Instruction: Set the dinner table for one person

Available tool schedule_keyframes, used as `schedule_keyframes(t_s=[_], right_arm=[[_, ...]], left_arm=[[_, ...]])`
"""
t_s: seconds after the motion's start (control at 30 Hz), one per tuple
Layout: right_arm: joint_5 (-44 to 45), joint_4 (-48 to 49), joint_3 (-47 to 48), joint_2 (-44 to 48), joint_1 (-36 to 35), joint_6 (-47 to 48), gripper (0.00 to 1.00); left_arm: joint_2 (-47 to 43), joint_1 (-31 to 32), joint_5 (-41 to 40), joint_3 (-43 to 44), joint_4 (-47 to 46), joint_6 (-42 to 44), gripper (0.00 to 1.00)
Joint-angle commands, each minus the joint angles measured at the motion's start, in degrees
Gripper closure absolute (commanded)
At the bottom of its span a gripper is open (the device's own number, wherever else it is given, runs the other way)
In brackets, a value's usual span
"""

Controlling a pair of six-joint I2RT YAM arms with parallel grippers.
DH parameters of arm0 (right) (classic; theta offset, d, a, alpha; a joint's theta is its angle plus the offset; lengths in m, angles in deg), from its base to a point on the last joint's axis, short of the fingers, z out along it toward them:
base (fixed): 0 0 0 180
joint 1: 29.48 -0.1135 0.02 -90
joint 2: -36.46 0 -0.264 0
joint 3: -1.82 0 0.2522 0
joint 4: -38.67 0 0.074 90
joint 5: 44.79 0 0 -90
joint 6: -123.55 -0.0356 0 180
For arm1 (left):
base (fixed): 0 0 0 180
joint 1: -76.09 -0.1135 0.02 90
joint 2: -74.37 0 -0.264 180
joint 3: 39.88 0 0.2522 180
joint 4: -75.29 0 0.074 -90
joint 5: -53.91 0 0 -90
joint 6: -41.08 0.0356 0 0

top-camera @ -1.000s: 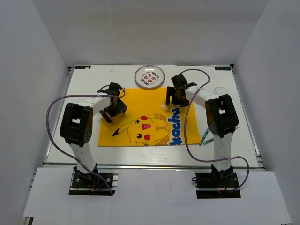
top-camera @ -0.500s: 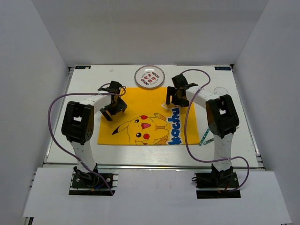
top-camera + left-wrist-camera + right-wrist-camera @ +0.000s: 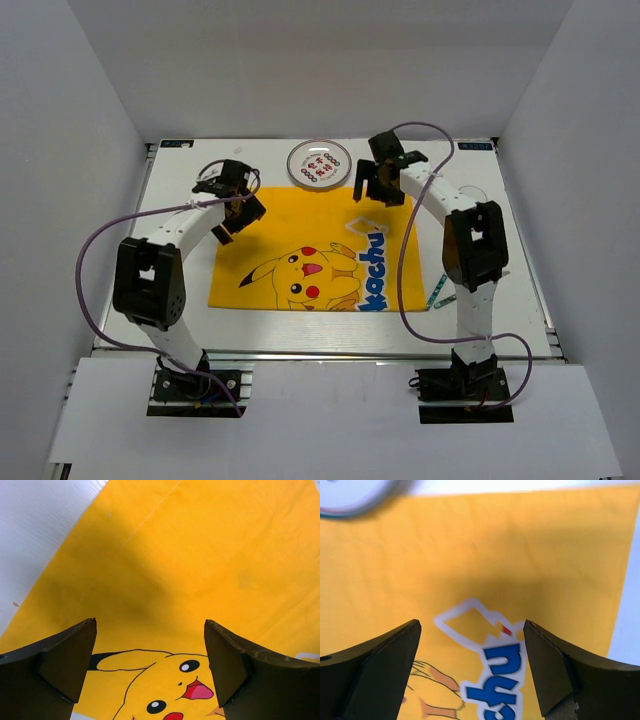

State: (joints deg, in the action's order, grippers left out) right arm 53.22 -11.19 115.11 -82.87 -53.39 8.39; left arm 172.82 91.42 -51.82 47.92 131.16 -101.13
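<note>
White walls enclose a flat white rectangular bench with a metal rail along its front, spread beneath both end effectors. One round plate, printed with small rings and red marks, lies between the left end effector and the right end effector. Both hang with jaws apart above a yellow Pikachu placemat.

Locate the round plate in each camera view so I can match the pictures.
Top external: plate upper middle, just beyond the far edge of the placemat.
Left wrist: not in it.
Right wrist: blurred arc of the plate in the top left corner.
Shared landmark: the yellow Pikachu placemat, seen in all three views.
</note>
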Motion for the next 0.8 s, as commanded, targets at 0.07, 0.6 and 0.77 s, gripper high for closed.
schedule_keyframes(t_s=[0.07,0.6,0.77], right_arm=[[-10.6,2.0,10.5,-5.3,0.8,2.2,0.11],[-25.5,21.5,25.4,-24.8,6.7,-12.4,0.12],[-27.3,25.1,23.0,-24.7,7.5,-15.0,0.12]], left_arm=[[-6.4,0.0,-0.3,-0.4,2.3,2.1,0.02],[-29.8,-0.7,17.6,-15.4,-8.4,23.9,0.02],[-30.0,-0.7,17.3,-17.1,-8.4,24.5,0.02]])
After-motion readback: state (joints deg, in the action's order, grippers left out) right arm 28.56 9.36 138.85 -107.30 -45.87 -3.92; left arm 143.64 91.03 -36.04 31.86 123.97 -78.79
